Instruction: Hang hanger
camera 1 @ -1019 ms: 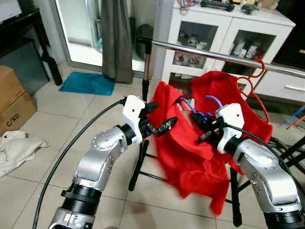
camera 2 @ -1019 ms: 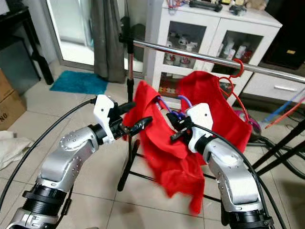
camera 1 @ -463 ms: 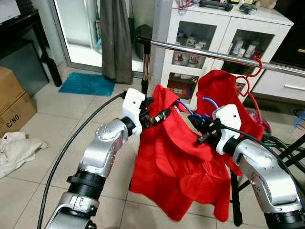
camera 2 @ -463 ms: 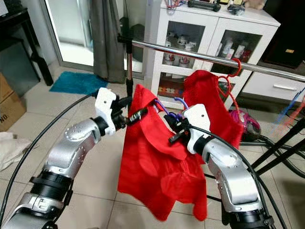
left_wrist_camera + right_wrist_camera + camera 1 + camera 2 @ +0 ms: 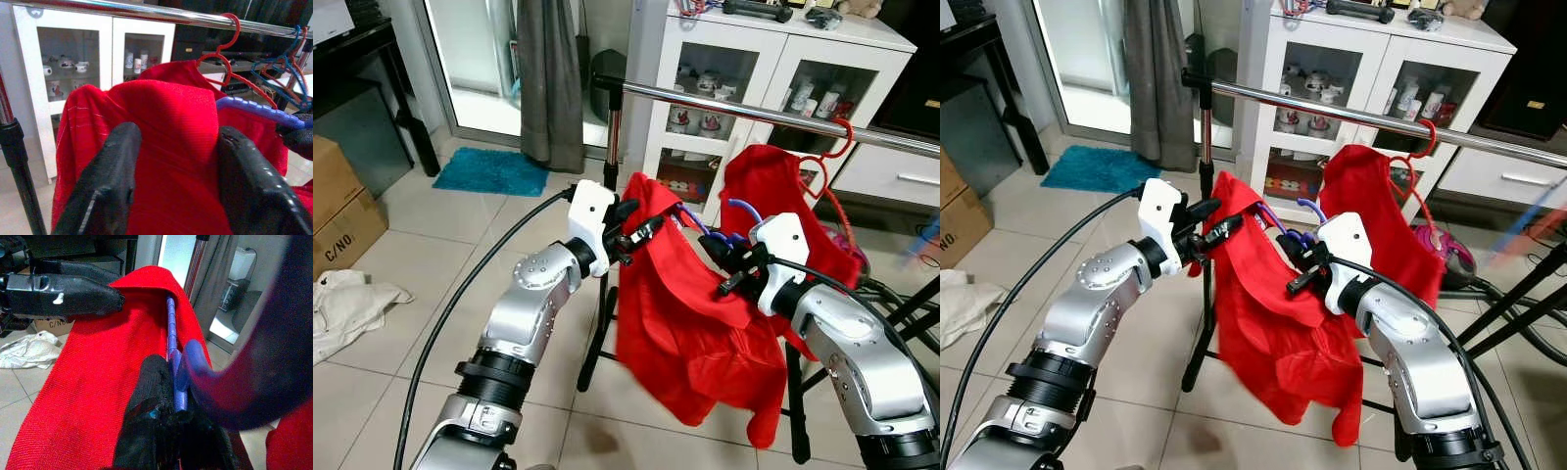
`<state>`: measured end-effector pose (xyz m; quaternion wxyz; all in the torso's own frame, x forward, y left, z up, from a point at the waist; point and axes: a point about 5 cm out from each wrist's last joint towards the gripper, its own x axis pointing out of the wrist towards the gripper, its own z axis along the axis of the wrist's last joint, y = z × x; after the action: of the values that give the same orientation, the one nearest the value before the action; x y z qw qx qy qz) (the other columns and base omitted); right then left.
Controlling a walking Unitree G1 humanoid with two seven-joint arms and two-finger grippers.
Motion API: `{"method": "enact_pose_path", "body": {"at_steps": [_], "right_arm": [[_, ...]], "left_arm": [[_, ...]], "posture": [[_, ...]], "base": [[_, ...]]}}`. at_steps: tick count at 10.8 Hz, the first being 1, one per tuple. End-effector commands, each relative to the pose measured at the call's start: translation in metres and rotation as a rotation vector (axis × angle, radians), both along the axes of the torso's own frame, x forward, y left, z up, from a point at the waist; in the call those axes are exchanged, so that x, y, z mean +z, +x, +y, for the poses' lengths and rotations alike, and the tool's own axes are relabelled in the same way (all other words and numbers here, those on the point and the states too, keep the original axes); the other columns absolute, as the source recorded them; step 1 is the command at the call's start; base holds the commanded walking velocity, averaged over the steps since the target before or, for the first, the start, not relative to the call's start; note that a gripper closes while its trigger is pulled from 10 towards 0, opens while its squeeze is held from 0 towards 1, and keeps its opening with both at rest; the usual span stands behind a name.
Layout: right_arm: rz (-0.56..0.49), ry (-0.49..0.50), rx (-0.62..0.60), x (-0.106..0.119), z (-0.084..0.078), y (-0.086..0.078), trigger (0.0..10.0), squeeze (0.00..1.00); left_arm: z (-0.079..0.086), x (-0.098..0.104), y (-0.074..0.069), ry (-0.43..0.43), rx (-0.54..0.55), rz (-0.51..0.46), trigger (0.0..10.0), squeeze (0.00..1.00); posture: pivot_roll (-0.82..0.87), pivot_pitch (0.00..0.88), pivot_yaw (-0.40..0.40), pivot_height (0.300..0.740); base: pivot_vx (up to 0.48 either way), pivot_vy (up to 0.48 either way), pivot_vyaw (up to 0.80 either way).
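Grippers' fingers: left (image 5: pixel 641 233) open at red shirt (image 5: pixel 695 333), right (image 5: pixel 729 262) clenched on blue hanger (image 5: pixel 172 338).

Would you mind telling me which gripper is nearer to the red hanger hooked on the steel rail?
The right. The right gripper holds the blue hanger just below and beside the red hanger; the left gripper is open at the red garment farther along, near the rail's upright.

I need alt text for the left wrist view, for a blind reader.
The left gripper has a red garment between two open black fingers. Behind it, a red hanger hangs on a metal rail before a white cabinet.
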<state>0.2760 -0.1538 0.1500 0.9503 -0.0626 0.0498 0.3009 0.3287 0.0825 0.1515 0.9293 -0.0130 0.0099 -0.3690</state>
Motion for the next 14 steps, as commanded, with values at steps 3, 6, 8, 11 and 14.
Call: {"method": "enact_pose_path", "body": {"at_steps": [3,6,8,11,14], "right_arm": [[-0.039,-0.019,0.014,0.009,-0.002,0.001,10.0,0.00],[-0.043,-0.021,0.012,0.010,-0.002,0.002,10.0,0.00],[-0.043,-0.028,0.014,0.009,-0.003,0.001,10.0,0.00],[-0.037,-0.108,0.061,0.004,-0.001,-0.004,10.0,0.00],[0.070,-0.263,0.163,-0.017,-0.004,-0.016,10.0,0.00]], "left_arm": [[0.001,0.004,0.003,-0.005,0.015,-0.018,0.0,0.00],[0.002,0.005,0.004,-0.006,0.011,-0.019,0.0,0.00],[0.003,0.006,0.004,-0.008,0.008,-0.020,0.0,0.00],[0.003,0.017,0.006,0.000,-0.030,-0.056,0.0,0.00],[0.008,0.048,0.017,-0.054,-0.033,-0.111,0.0,0.00]], "posture": [[0.03,0.000,-0.080,0.740],[0.03,0.000,-0.072,0.740],[0.03,0.000,-0.069,0.740],[0.03,0.000,-0.067,0.740],[0.03,0.000,-0.065,0.740]], "base": [[0.000,0.000,0.00],[0.000,0.000,0.00],[0.000,0.000,0.00],[0.000,0.000,0.00],[0.000,0.000,0.00]]}}
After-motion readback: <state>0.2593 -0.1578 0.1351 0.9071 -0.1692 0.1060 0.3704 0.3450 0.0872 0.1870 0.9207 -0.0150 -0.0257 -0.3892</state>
